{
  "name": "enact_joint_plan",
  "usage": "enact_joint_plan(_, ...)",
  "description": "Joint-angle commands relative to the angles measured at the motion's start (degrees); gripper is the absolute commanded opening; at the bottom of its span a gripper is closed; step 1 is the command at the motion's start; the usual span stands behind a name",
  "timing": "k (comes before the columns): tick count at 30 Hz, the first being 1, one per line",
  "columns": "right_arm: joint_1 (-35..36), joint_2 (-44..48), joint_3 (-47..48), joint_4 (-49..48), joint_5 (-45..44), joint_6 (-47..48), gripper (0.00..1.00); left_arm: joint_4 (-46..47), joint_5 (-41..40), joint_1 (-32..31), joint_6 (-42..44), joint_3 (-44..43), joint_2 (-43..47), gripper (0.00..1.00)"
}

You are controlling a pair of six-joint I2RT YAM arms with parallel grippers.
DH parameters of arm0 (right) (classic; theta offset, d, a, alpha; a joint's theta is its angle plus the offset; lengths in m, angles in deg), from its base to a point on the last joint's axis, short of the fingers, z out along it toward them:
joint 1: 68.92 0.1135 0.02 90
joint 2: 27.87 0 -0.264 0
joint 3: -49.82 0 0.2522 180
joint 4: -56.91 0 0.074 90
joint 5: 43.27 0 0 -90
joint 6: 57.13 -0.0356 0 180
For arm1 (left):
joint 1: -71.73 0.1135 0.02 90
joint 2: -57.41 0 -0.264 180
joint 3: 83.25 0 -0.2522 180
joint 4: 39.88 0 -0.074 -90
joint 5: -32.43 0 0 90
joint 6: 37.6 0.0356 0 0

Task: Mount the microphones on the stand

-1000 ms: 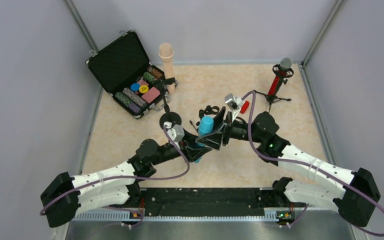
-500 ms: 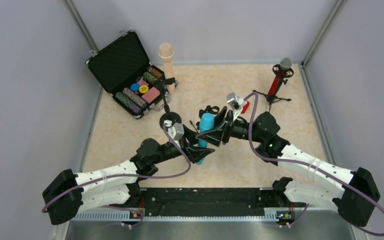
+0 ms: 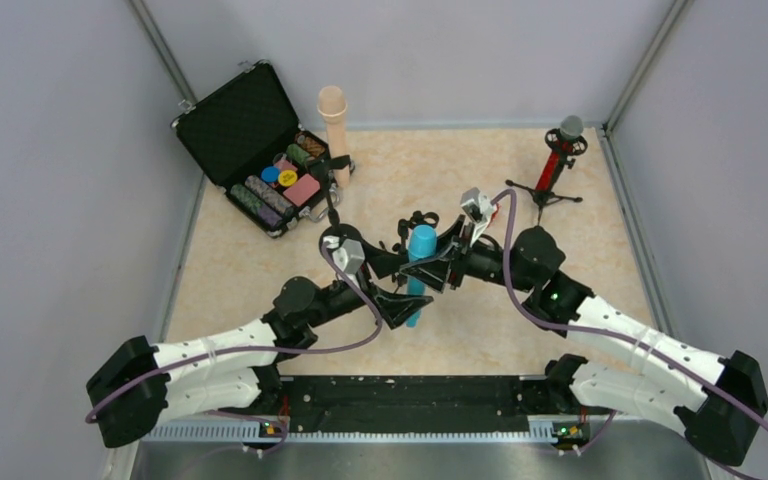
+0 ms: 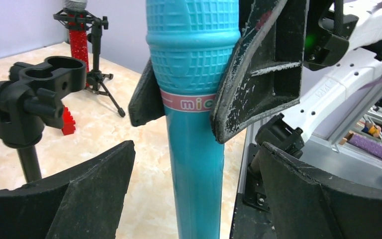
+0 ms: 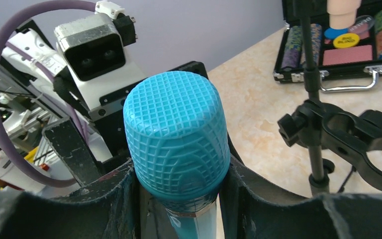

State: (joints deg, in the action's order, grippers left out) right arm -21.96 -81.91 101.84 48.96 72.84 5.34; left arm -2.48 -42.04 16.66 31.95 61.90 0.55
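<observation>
The cyan-blue microphone hangs upright above the table's middle, its mesh head on top. My right gripper is shut on it just under the head, one finger on each side. My left gripper stands open around the handle lower down, both fingers apart from it. An empty black stand clip sits just behind the microphone. The beige microphone stands in a stand at the back left. The red microphone sits in a small tripod at the back right.
An open black case of poker chips lies at the back left, also seen in the right wrist view. A tiny red block lies on the table near the tripod. Grey walls close in the table on three sides.
My left gripper has opened and let go of the cyan-blue microphone. My right gripper has shut on it under the head. The microphone now stands more upright, slightly further back.
</observation>
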Motion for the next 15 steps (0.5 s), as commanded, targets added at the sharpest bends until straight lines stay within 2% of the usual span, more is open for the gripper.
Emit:
enact_joint_plan(1,-0.76,2.66,3.11,5.73,-4.97,4.36,0.00,5.10,-4.30,0.14,-2.32,1.60,1.48,0.99)
enact_joint_plan(9,-2.00,5.00,4.82,12.21,-8.09,7.46,0.00,3.35,-12.45,0.26,-3.02,5.25,5.73,0.99)
enact_joint_plan(15,-2.25,8.03,8.27,16.95,-14.15,10.50,0.00,-7.09,-19.89,0.22,-1.26,4.30,9.16,0.99)
